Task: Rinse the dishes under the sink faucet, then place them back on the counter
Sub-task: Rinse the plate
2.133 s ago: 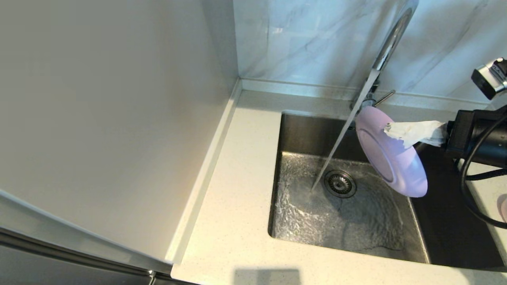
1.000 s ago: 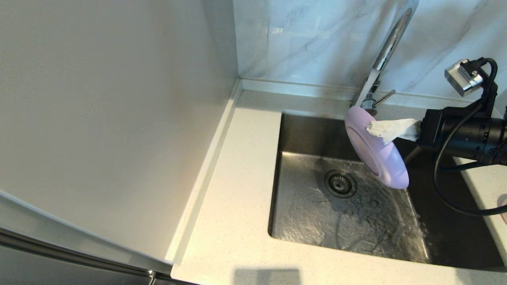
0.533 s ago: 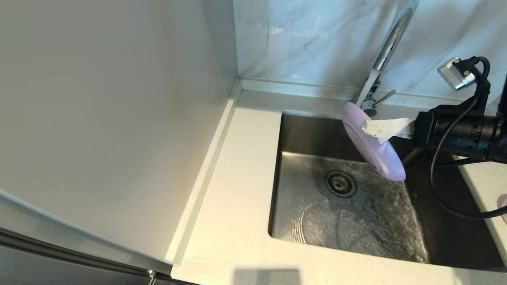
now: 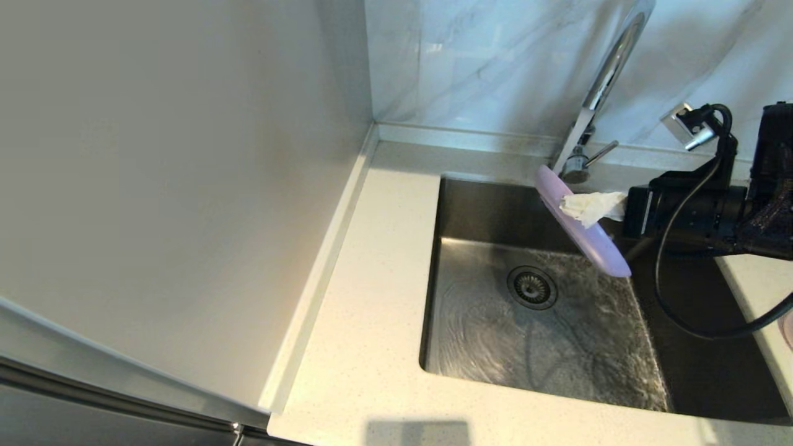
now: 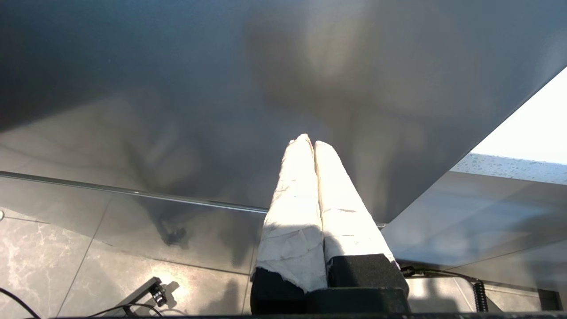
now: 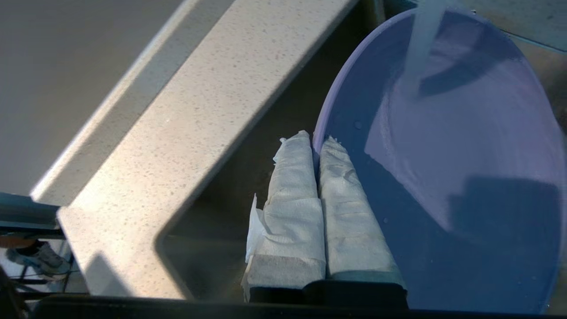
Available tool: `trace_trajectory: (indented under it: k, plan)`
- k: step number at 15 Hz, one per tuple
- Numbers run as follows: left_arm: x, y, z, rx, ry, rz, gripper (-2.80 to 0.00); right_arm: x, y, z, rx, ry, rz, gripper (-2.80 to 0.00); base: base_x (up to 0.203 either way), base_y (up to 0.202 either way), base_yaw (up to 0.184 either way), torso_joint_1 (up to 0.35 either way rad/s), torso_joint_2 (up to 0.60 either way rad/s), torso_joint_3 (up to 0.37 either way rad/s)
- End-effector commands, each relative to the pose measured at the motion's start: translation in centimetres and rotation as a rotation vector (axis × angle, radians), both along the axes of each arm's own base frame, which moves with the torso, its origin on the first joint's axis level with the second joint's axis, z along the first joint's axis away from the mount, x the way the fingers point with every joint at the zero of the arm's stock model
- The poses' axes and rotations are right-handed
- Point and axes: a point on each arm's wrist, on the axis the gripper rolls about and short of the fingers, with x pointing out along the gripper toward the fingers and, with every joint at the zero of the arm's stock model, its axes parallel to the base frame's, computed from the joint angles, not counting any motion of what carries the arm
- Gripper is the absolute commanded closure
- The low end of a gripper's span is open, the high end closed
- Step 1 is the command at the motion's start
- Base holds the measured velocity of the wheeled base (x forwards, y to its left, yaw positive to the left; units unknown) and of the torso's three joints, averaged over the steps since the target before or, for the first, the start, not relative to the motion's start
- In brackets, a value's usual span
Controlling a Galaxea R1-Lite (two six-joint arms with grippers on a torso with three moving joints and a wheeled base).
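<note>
The faucet is cut off by the head view's top edge; a pinkish sliver, perhaps the bowl, is clipped at the right edge.

A lavender plate is shown against a brushed steel-grey sink with a dark ringed drain strainer. The faucet is seen in mirror chrome. The counter is coloured off-white with fine speckles; the wall is white, veined grey. White wrapping is seen on the fingers of the black right gripper.
</note>
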Motion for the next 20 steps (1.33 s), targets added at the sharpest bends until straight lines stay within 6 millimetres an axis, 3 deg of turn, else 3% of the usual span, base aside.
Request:
trace_trajectory:
  k: [1, 5, 9, 15, 20]
  plan:
    - [0.0, 0.0, 0.0, 0.0, 0.0, 0.0, 0.0, 0.8, 0.3, -0.7, -0.018, 0.013, -0.002, 0.0, 0.0, 0.0, 0.0, 0.0, 0.0, 0.0]
    - [0.0, 0.0, 0.0, 0.0, 0.0, 0.0, 0.0, 1.0, 0.5, -0.6, -0.019, 0.005, -0.001, 0.0, 0.0, 0.0, 0.0, 0.0, 0.0, 0.0]
    - [0.0, 0.0, 0.0, 0.0, 0.0, 0.0, 0.0, -0.4, 0.6, 0.4, -0.009, -0.024, 0.013, 0.0, 0.0, 0.0, 0.0, 0.0, 0.0, 0.0]
    - [0.0, 0.0, 0.0, 0.0, 0.0, 0.0, 0.0, -5.3, -1.0, -1.2, -0.001, 0.027, -0.024, 0.0, 0.0, 0.0, 0.0, 0.0, 0.0, 0.0]
    - [0.0, 0.0, 0.0, 0.0, 0.0, 0.0, 0.0, -9.5, -2.9, 1.0, 0.352, 0.064, -0.132, 0.0, 0.0, 0.0, 0.0, 0.0, 0.0, 0.0]
